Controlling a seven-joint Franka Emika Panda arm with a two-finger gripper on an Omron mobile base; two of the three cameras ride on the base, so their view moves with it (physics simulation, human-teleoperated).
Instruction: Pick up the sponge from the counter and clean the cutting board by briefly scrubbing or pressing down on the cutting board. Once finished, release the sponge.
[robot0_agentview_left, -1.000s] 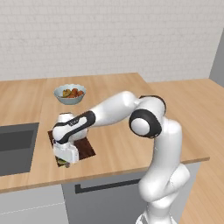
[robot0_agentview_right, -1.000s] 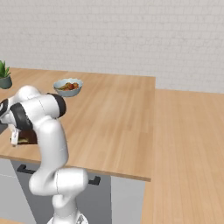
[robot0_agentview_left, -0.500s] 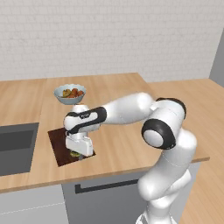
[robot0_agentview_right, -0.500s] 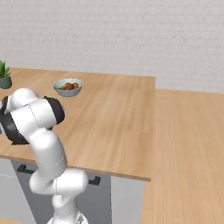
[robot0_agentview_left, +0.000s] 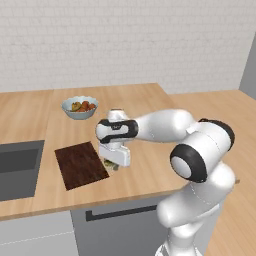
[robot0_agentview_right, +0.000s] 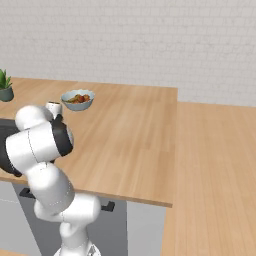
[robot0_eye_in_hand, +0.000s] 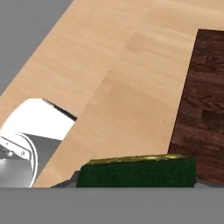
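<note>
The sponge (robot0_eye_in_hand: 138, 172), dark green with a yellow edge, sits between the jaws at the bottom of the hand view. From the left base view my gripper (robot0_agentview_left: 115, 161) is shut on the sponge (robot0_agentview_left: 110, 164) and points down just past the right edge of the cutting board (robot0_agentview_left: 80, 164). It hangs low over the light-wood counter (robot0_agentview_left: 145, 102). The dark reddish-brown cutting board (robot0_eye_in_hand: 203, 109) lies flat on the right side of the hand view. I cannot tell whether the sponge touches the counter.
A bowl of fruit (robot0_agentview_left: 80, 106) stands behind the board, also seen as the bowl (robot0_agentview_right: 77, 99) from the right. The grey sink basin (robot0_agentview_left: 17, 167) lies left of the board. A small potted plant (robot0_agentview_right: 5, 86) stands at the far left. The counter's front edge is close to the board.
The gripper with the sponge has swept to the right across the cutting board, from its near left part to just past its right edge. The jaws have stayed shut on it.
</note>
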